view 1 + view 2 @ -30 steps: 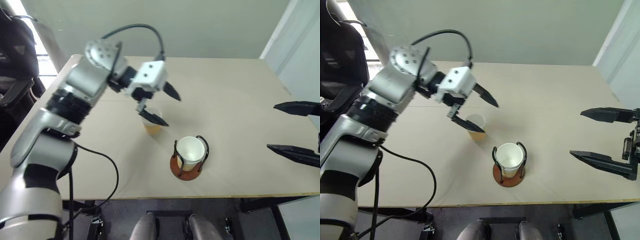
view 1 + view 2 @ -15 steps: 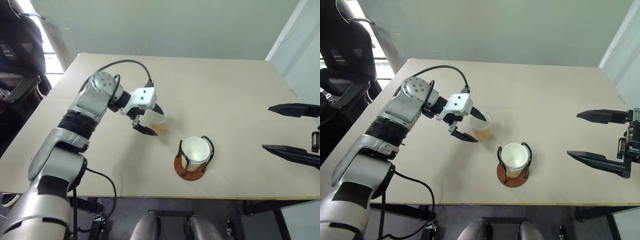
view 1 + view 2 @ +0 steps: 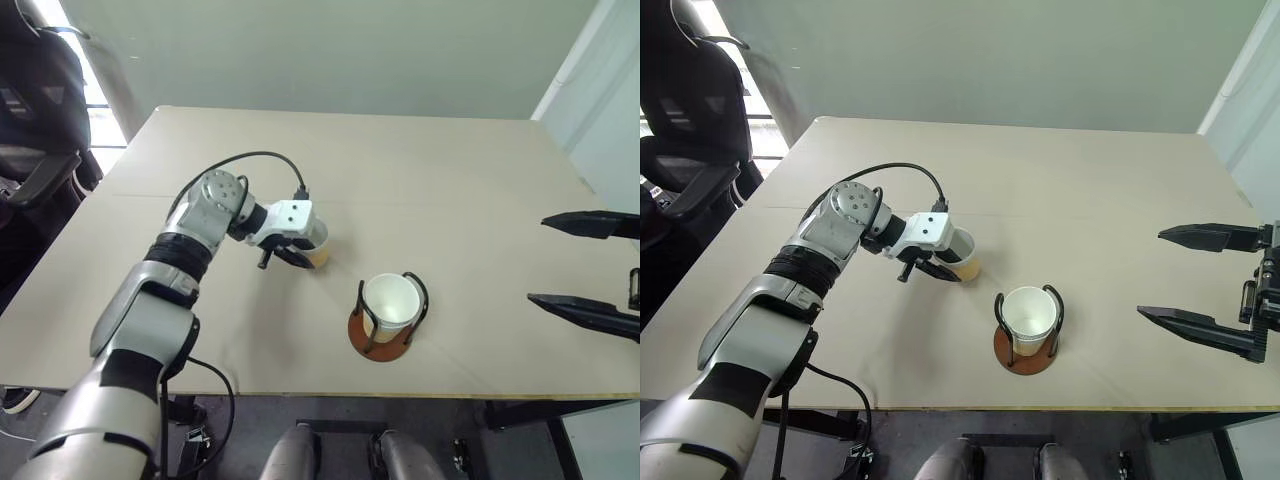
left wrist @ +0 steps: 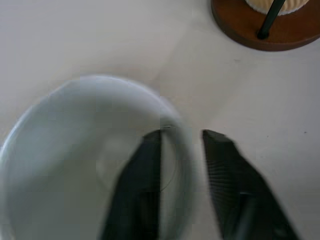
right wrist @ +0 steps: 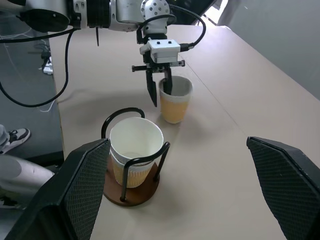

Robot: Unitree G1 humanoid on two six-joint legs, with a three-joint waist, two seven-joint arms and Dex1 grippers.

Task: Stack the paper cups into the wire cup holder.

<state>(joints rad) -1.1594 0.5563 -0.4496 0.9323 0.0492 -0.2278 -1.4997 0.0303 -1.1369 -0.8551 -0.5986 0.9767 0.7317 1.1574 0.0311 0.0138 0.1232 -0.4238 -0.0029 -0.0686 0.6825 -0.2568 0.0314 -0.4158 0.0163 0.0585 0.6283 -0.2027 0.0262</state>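
A loose paper cup (image 5: 175, 99) on the desk (image 3: 450, 180) is straddled at its rim by the left gripper (image 5: 160, 86), jaws nearly together; contact cannot be judged. The wire cup holder (image 3: 388, 313) nearby carries nested cups, count partly hidden. The right gripper (image 3: 1200, 282) is held with jaws apart.

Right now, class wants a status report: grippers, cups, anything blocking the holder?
Left gripper closing on the loose paper cup wall, one finger inside. Right gripper open, off to the side. Wire cup holder already loaded; path clear.
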